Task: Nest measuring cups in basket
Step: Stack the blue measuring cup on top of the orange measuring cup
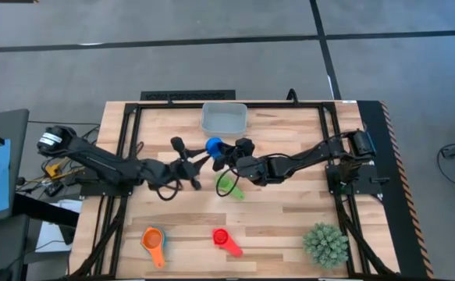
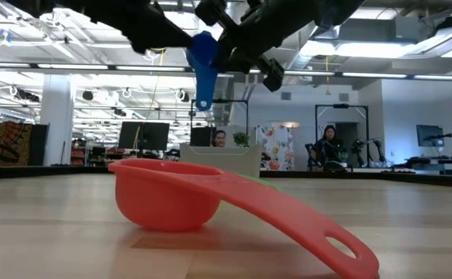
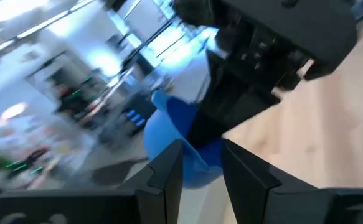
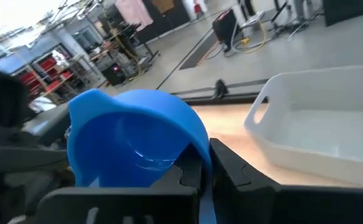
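Note:
A blue measuring cup (image 1: 214, 145) (image 2: 203, 48) hangs in the air between both grippers, just on the near side of the pale basket (image 1: 224, 117) (image 4: 318, 124). My left gripper (image 1: 202, 156) (image 3: 203, 149) reaches it from the left, and my right gripper (image 1: 229, 154) (image 4: 205, 162) from the right. Only the right one is shut on it. The cup's handle (image 2: 203, 97) points down. A green cup (image 1: 229, 185) lies on the table under the right gripper. An orange cup (image 1: 154, 239) and a red cup (image 1: 224, 239) (image 2: 171, 198) lie near the table's near edge. My left gripper comes level from the table's left and has the blue cup's bowl wall (image 3: 200, 163) between its two fingers, on the side away from the right gripper. The cup is lifted clear. My right gripper pinches the cup's handle close to the bowl (image 4: 204, 202) between its two fingers, coming from the table's right. The bowl (image 4: 131, 137) stands beyond the fingertips.
A spiky green plant (image 1: 325, 243) stands at the table's near right corner. The red cup rests on its bowl and its handle tip (image 2: 350, 256). A dark frame runs along the table's edges. People sit in the room beyond the far edge.

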Controlling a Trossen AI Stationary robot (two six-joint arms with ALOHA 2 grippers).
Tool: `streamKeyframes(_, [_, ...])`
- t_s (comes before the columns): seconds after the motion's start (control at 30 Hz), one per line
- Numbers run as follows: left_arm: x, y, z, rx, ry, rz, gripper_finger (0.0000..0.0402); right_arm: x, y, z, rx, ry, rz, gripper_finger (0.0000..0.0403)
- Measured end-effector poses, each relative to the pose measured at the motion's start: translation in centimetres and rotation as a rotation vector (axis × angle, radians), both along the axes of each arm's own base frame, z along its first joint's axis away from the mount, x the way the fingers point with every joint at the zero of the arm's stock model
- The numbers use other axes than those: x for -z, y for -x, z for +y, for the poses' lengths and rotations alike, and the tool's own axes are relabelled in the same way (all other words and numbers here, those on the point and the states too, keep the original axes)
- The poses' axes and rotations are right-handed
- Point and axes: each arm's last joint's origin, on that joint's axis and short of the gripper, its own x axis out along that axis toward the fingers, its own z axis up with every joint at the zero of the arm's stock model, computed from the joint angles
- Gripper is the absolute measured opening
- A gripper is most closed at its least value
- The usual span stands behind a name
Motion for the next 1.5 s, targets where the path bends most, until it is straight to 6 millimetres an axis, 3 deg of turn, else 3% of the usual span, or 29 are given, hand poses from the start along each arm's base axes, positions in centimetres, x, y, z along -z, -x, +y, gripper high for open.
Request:
streamKeyframes(0.13, [0.3,-1.4,-0.1,-0.093,-0.052,0.040,0.0097,0.0,0.0,-0.1,0.012,-0.003,-0.005,0.0024])
streamKeyframes(0.5, [0.5,-2.4,0.0,-0.034,-0.128,0.120,0.0094,-0.4,0.5,-0.1,-0.005,0.019,0.057,0.0036])
streamKeyframes(0.77, [0.4,-2.5,0.8,-0.046,-0.088,0.075,0.0023,-1.9,1.8,-0.4,-0.098,0.103,0.235,0.0023])
streamKeyframes(0.9, [-0.2,-2.8,1.3,-0.004,-0.071,0.011,0.0005,-2.6,2.7,-0.6,-0.110,0.111,0.293,0.0026])
streamKeyframes(1.2, [-4.3,-4.6,1.7,0.026,-0.054,-0.029,0.0000,-6.3,5.3,-1.0,-0.102,0.130,0.282,0.0022])
streamKeyframes(1.5, [-4.3,-4.7,1.6,0.058,-0.005,-0.043,0.0000,-6.9,6.4,-0.6,-0.120,0.131,0.316,0.0018])
